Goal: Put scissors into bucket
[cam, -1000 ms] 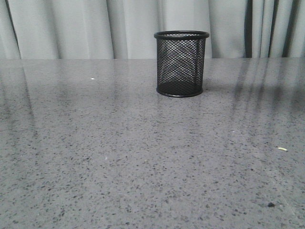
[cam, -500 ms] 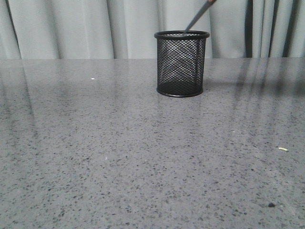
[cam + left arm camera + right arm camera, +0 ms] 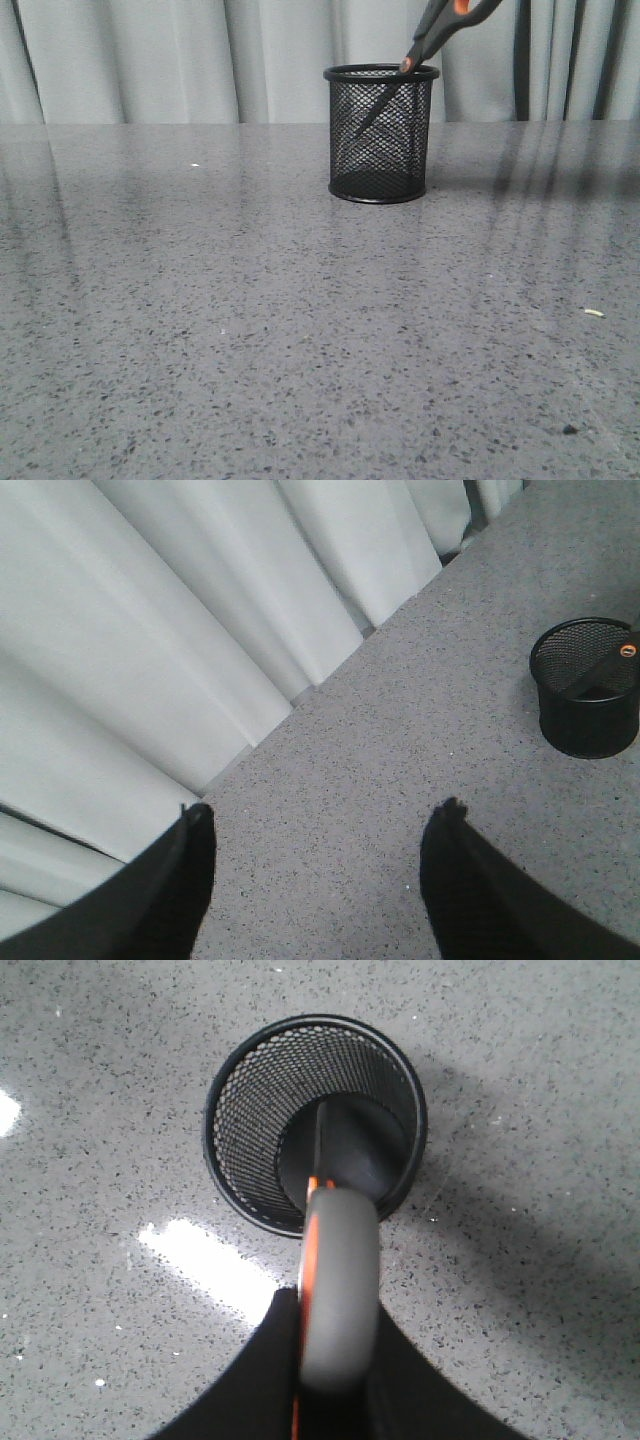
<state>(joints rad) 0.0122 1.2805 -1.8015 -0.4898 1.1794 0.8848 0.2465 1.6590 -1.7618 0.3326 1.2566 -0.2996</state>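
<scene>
The right end effector (image 3: 335,1380) is gripping the scissors (image 3: 338,1290) by the grey handle, with its dark fingers (image 3: 265,1370) pressing on both sides of the loop. It is holding them up above the cup (image 3: 315,1125). The scissors are leaning, and their pointed blades are going down inside the cup. In the front view the scissors (image 3: 430,40) are slanting from the upper right, crossing the rim at the right side, and the blades are showing through the black mesh of the cup (image 3: 380,135). The tip is not reaching the bottom of the cup. A bit of orange is showing inside the handle.

The left end effector (image 3: 320,880) is hanging partly open with nothing between its two black fingers (image 3: 185,880). It is well apart from the cup (image 3: 588,690), which is sitting far off to one side in its view.

The cup is standing upright on the grey speckled bench (image 3: 300,330), near the back edge. Pale curtains (image 3: 150,60) are hanging behind the bench.
</scene>
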